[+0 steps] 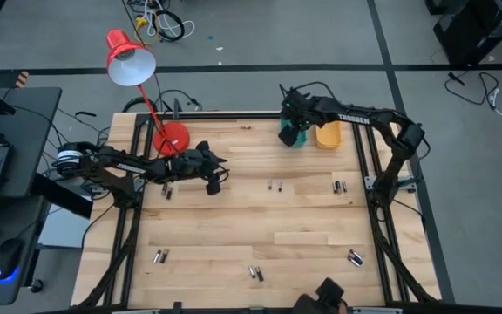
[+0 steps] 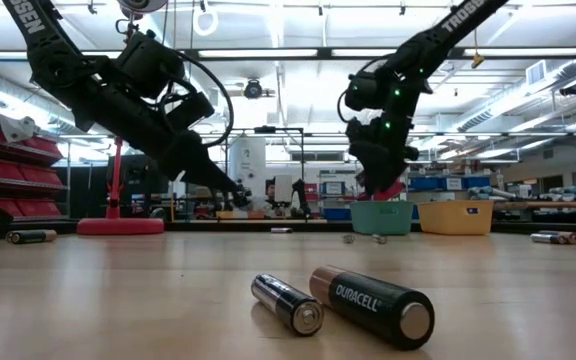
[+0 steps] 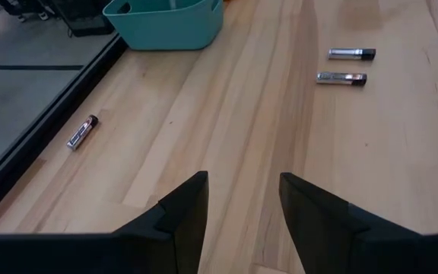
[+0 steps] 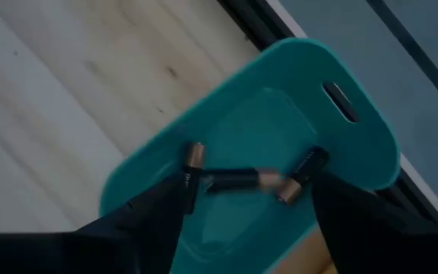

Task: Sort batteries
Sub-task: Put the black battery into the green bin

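Note:
Batteries (image 1: 168, 189) lie in pairs on the wooden table: near my left gripper, mid-table (image 1: 274, 185), and along the near edge (image 1: 159, 255), (image 1: 254, 272) with three at the right. My left gripper (image 3: 242, 205) hovers open above bare wood left of centre (image 1: 214, 179). My right gripper (image 4: 253, 209) stands open, pointing down over the teal bin (image 4: 280, 99) at the far edge (image 1: 290, 131). Three batteries (image 4: 234, 180) show inside the bin's outline between the fingers; the middle one is blurred. Whether they lie there or are falling, I cannot tell.
A yellow bin (image 1: 328, 133) stands right of the teal bin (image 2: 381, 216). A red desk lamp has its base (image 1: 171, 137) at the far left, close behind my left arm. Two batteries (image 2: 373, 305) lie right in front of the low camera.

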### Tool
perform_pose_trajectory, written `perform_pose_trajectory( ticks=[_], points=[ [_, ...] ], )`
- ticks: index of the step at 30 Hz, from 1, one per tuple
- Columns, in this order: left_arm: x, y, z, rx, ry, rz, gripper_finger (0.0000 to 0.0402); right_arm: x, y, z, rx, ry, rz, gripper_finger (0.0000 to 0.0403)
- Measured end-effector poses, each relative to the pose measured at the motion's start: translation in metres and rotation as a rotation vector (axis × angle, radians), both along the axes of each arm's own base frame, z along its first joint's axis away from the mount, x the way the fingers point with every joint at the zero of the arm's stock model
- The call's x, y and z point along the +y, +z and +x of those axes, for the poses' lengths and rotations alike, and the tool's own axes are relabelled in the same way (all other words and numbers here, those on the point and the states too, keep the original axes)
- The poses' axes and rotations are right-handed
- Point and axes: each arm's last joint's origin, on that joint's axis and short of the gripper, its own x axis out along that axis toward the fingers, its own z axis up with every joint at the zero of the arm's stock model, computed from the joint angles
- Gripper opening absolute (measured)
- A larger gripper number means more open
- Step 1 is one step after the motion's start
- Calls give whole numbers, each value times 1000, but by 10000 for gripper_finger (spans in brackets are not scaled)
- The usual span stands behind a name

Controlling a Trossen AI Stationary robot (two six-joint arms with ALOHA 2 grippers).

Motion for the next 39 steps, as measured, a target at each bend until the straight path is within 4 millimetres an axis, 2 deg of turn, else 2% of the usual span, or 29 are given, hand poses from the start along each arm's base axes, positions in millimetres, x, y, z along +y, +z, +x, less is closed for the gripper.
perform_pose_trajectory(
  ticks=[5,9,12,15,18,22,27,33,39],
  points=[
    [0,-1,0,6,0,-2,179,0,-3,-4,79,-47,-60,317],
    [0,-1,0,7,1,-4,179,9,2,-7,138,-86,-92,336],
    [0,-1,0,7,1,-4,179,27,17,-10,158,-74,-94,333],
    [0,-1,0,10,2,-6,179,57,30,-22,192,-72,-35,318],
    [0,-2,-1,17,9,-22,179,96,27,-38,156,-65,30,300],
    [0,-2,-1,16,5,-14,179,137,-1,-57,60,-107,153,273],
    [2,5,2,-35,-14,51,179,174,-31,-61,-23,-150,264,193],
    [2,8,3,-61,-22,77,179,190,-48,-63,36,-167,286,95],
    [3,9,4,-74,-20,76,179,184,-54,-57,25,-153,271,59]
  ],
)
